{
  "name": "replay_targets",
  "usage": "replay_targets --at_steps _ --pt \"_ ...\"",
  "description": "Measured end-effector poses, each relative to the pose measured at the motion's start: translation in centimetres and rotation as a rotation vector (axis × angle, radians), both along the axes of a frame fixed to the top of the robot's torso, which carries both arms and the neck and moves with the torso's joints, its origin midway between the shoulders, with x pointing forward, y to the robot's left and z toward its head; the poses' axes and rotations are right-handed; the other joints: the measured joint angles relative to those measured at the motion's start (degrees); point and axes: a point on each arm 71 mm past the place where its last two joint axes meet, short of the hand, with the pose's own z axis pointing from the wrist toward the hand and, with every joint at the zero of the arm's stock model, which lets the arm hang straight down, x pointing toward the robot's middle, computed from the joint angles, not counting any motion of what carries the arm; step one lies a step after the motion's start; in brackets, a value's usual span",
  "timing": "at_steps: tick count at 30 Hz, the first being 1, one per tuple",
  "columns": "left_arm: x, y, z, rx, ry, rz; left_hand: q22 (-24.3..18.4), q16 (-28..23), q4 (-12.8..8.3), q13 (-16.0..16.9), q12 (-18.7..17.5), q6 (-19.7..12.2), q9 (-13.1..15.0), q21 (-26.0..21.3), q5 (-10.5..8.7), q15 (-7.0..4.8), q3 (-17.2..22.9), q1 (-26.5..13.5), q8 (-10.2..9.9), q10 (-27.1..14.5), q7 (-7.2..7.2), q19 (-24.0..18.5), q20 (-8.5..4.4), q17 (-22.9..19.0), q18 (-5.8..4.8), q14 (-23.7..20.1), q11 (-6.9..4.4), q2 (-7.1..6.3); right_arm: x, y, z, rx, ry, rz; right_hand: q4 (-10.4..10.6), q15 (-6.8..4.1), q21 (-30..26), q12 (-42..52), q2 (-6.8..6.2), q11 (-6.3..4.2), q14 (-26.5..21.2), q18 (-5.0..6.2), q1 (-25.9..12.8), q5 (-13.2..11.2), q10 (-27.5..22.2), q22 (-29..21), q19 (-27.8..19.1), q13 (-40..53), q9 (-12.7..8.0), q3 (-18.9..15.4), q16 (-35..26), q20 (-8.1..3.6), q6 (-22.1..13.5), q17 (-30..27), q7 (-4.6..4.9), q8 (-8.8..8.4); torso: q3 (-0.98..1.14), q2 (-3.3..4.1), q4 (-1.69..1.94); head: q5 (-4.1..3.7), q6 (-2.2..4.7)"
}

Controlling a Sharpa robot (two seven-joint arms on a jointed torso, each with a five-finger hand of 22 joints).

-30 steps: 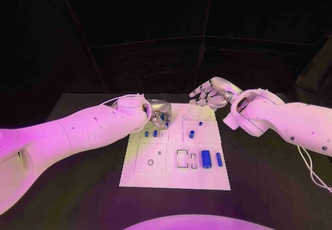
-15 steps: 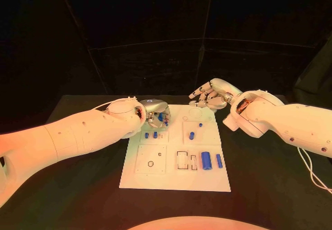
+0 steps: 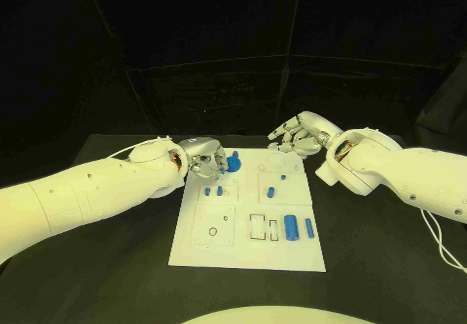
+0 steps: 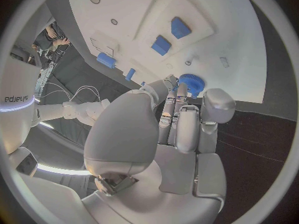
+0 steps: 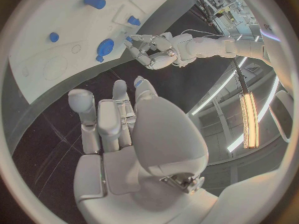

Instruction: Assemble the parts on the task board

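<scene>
Two hands sit at the far end of the board [image 3: 248,209] in the head view. The left hand [image 3: 204,162] hovers at the board's far left corner with its fingers curled toward a round blue knob [image 3: 231,164] just beside them; from here I cannot tell whether they touch it. The right hand [image 3: 297,135] is off the far right corner, over the black table [image 3: 379,236], fingers loosely bent and apart, holding nothing. Small blue pegs stand mid-board: a pair [image 3: 213,191] on the left block, another pair [image 3: 275,184] on the right block. Nearer the robot lie a thick blue cylinder [image 3: 290,226] and a thin one [image 3: 310,227], side by side and apart.

In the left wrist view, the left hand [image 4: 181,129] has its fingers held close together and stretched forward, the fingertips [image 4: 181,92] pinching a small blue peg just clear of the knob [image 4: 191,82], which sits on the board [image 4: 249,45]. No finger is seen wrapped round the knob. Two blue pegs [image 4: 171,36] stand on a raised block beyond.

In the right wrist view, the right hand [image 5: 118,119] is spread and empty above the table beside the board's edge [image 5: 37,69]. Across the board the left hand [image 5: 149,52] reaches to the knob [image 5: 104,48], fingertips right beside it.
</scene>
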Motion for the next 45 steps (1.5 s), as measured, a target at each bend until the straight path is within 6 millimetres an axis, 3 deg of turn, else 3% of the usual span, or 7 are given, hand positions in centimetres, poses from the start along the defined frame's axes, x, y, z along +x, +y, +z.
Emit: replay_targets --at_steps 14,34,37,45 --pt "0.7 0.2 -0.7 0.027 0.040 0.023 -0.04 0.00 -0.16 0.00 -0.54 -0.01 0.01 0.00 0.00 0.00 0.16 -0.47 -0.48 0.21 0.00 0.00 0.00 -0.39 0.00 0.00 0.20 -0.47 0.1 0.1 0.0 0.000 0.000 0.001 0.00 0.00 0.00 0.00 0.00 0.00 0.00 0.00 0.00 0.00 0.00 -0.16 0.00 -0.04 0.00 0.00 0.00 0.00 0.00 0.00 0.00 0.22 -0.02 0.11 -0.19 0.30 -0.13" --pt "0.9 0.5 -1.5 0.085 0.086 0.036 -0.07 0.00 -0.16 0.21 -0.54 0.64 0.08 0.00 0.00 0.00 0.16 -0.68 -0.49 1.28 -0.18 0.00 0.00 -0.73 0.01 0.00 -0.05 -0.68 0.1 0.2 0.0 0.000 0.000 0.003 0.00 0.00 0.00 0.00 0.00 0.00 0.00 0.00 0.00 0.00 0.00 -0.15 0.00 -0.04 0.00 0.00 0.00 0.00 0.00 -0.01 0.00 0.21 -0.01 0.11 -0.15 0.42 -0.45" --pt "0.8 0.4 -1.6 0.089 0.089 0.034 -0.02 0.00 -0.16 0.26 -0.54 0.83 0.08 0.00 0.00 0.00 0.16 -0.68 -0.48 1.44 -0.02 0.00 0.00 -0.78 0.01 0.00 -0.20 -0.68 0.1 0.2 0.0 0.000 0.000 0.003 0.00 0.00 0.00 0.00 0.00 0.00 0.00 0.92 0.00 0.00 0.00 -0.21 0.00 -0.03 0.00 0.00 0.00 0.00 0.00 -0.01 0.00 0.21 -0.03 0.11 -0.14 0.41 -0.46" --pt "0.8 0.5 -1.6 0.093 0.091 0.034 0.25 0.00 -0.16 0.44 -0.54 1.12 0.16 0.00 0.00 0.00 0.15 -0.98 -0.48 2.25 -0.31 0.00 0.00 -0.85 0.01 0.00 -0.42 -0.51 0.1 0.2 -0.1 0.000 0.001 0.003 0.00 0.00 0.00 0.00 0.00 0.00 0.00 0.92 0.00 0.00 0.00 -0.26 0.00 -0.03 0.00 0.00 0.00 0.00 0.00 -0.01 0.00 0.21 -0.01 0.10 -0.14 0.45 -0.54"
